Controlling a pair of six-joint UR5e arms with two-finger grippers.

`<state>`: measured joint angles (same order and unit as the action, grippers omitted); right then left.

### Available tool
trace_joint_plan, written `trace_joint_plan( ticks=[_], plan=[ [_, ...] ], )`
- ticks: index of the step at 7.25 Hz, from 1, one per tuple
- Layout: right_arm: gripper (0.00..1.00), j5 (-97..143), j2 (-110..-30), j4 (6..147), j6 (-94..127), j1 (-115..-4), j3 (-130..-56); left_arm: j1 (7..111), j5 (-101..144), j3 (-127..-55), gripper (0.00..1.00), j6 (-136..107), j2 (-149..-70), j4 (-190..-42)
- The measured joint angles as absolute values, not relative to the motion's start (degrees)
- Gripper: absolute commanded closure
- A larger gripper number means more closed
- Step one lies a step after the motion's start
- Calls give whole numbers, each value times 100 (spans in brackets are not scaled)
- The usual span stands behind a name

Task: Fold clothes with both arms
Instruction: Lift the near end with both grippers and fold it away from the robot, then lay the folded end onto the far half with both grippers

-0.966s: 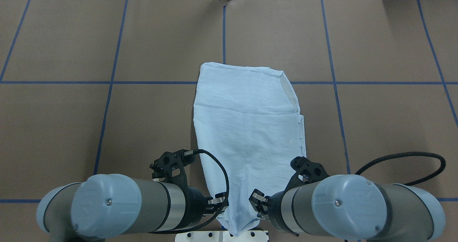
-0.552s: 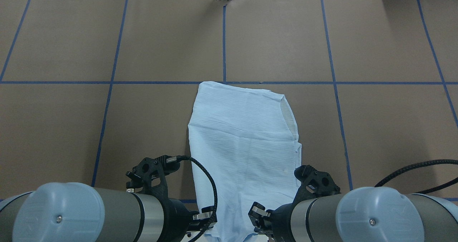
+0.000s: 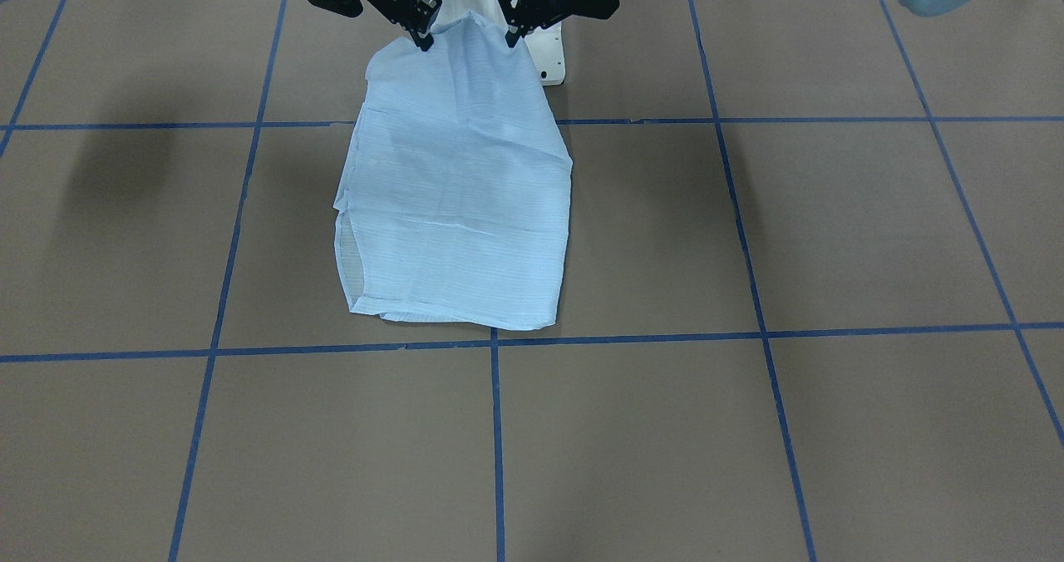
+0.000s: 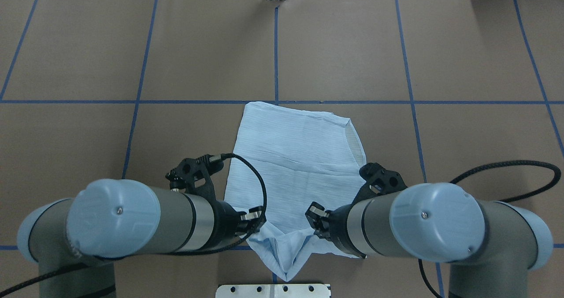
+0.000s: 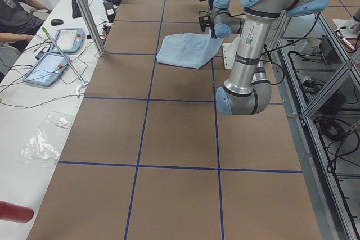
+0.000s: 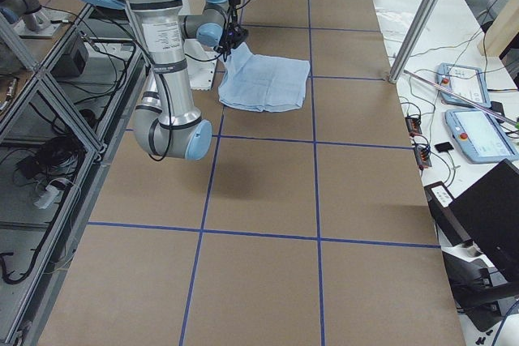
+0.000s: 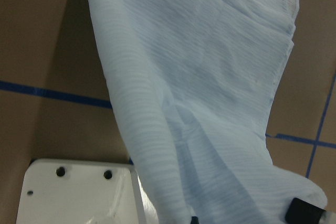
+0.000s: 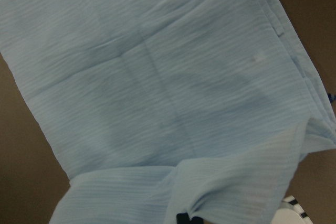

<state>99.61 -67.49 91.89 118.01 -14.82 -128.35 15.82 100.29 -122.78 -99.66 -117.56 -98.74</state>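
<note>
Left gripper (image 4: 255,215) & right gripper (image 4: 313,213) are each pinched on a near corner of the blue shirt (image 4: 295,148), held up close to the robot; the rest lies flat on the table (image 4: 88,157). Cloth's thin, so it cd slip out, or fold crooked if 1 arm goes faster.

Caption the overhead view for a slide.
Left fingers and right fingers pinch the blue shirt's near edge, raised off the table.
</note>
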Motion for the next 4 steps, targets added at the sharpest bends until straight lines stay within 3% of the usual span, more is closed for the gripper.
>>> trace_joint_plan(
  ticks=[4],
  plan=[
    [100,9962,-6242,9145,11404,-2424,-11753,2392,10035,-11295,100,-10037,-11778,-10857]
  ],
)
